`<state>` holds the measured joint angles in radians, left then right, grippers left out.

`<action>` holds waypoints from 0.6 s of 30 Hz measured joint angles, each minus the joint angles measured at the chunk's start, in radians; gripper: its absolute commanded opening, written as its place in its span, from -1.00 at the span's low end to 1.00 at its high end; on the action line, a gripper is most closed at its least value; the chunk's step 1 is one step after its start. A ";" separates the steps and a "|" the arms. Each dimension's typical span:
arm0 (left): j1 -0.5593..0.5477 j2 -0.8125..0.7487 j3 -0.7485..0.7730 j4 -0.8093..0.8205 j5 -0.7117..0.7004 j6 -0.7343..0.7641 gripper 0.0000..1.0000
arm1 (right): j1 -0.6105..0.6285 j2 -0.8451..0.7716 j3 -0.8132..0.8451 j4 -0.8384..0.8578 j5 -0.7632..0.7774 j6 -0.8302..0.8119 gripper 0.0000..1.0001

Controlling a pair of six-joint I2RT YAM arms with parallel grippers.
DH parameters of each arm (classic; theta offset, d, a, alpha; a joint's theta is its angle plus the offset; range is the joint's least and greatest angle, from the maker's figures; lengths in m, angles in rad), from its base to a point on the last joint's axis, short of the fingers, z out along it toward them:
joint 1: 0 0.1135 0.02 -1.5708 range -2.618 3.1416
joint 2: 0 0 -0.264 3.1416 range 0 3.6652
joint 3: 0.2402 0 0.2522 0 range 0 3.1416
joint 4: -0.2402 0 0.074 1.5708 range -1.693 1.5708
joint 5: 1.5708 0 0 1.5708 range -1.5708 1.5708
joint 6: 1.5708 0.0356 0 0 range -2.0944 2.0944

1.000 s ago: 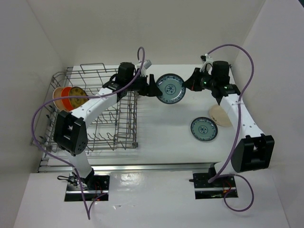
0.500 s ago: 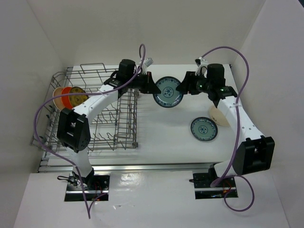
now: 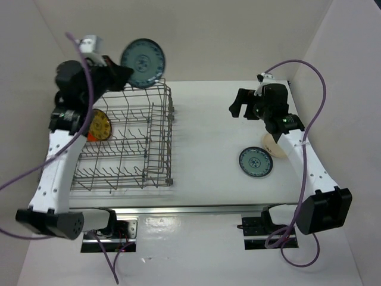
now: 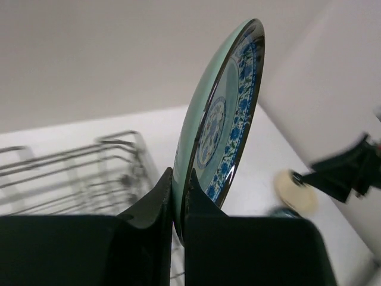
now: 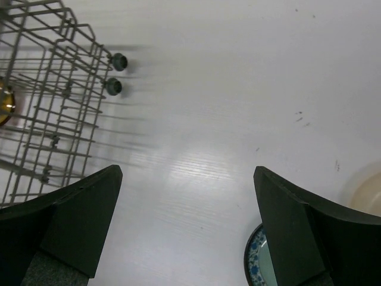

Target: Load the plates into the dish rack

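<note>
My left gripper [image 3: 123, 72] [image 4: 180, 186] is shut on the rim of a teal-blue patterned plate [image 3: 143, 62] [image 4: 225, 119]. It holds the plate on edge, high above the far side of the dish rack [image 3: 122, 143] [image 4: 89, 173] [image 5: 47, 119]. In the rack's left part stand a yellow plate with brown pattern [image 3: 100, 124] and an orange plate [image 3: 89, 135] behind it. My right gripper [image 3: 238, 107] [image 5: 187, 173] hangs open over bare table, holding nothing. A second teal-blue plate [image 3: 256, 162] [image 5: 257, 263] lies flat on the table. A cream plate [image 3: 275, 145] [image 5: 366, 190] lies beside it, partly under my right arm.
White walls close in the table at the back and on both sides. The rack's tall wire side [image 3: 166, 134] faces the middle of the table. Purple cables [image 3: 309, 77] loop off both arms.
The teal plate passed from my right gripper to my left one. My left arm swung it up and to the left over the rack. My right gripper opened and pulled back to the right.
</note>
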<state>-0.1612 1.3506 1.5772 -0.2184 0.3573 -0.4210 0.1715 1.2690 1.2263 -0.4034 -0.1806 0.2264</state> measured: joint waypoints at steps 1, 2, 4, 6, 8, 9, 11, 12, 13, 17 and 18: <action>0.029 -0.050 0.006 -0.023 -0.048 0.011 -1.00 | -0.002 0.006 -0.002 0.000 0.020 0.000 1.00; 0.064 -0.090 0.016 -0.055 -0.099 0.032 -1.00 | -0.002 0.017 -0.005 0.000 0.035 0.002 1.00; 0.125 -0.138 0.024 -0.101 -0.203 0.076 -1.00 | -0.004 0.054 -0.015 0.003 0.061 0.005 1.00; 0.182 -0.166 0.018 -0.151 -0.296 0.118 -1.00 | -0.006 0.111 -0.029 0.003 0.072 0.009 1.00; 0.229 -0.170 -0.008 -0.189 -0.357 0.164 -1.00 | -0.006 0.173 -0.040 0.004 0.072 0.015 1.00; 0.254 -0.168 -0.030 -0.206 -0.375 0.189 -1.00 | -0.006 0.203 -0.043 0.002 0.071 0.016 1.00; 0.306 -0.139 -0.074 -0.229 -0.381 0.219 -1.00 | -0.007 0.252 -0.043 0.000 0.069 0.019 1.00; 0.340 -0.114 -0.098 -0.245 -0.381 0.237 -1.00 | -0.011 0.273 -0.043 0.000 0.068 0.019 1.00; 0.367 -0.089 -0.116 -0.254 -0.382 0.245 -1.00 | -0.012 0.289 -0.043 0.000 0.067 0.019 1.00; 0.461 0.029 -0.168 -0.294 -0.385 0.289 -1.00 | -0.016 0.304 -0.043 0.003 0.063 0.020 1.00; 0.471 0.050 -0.174 -0.298 -0.393 0.296 -1.00 | -0.019 0.304 -0.043 0.007 0.061 0.019 1.00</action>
<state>0.3099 1.4002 1.4029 -0.5167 -0.0357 -0.1253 0.1524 1.5726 1.1831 -0.3965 -0.1192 0.2459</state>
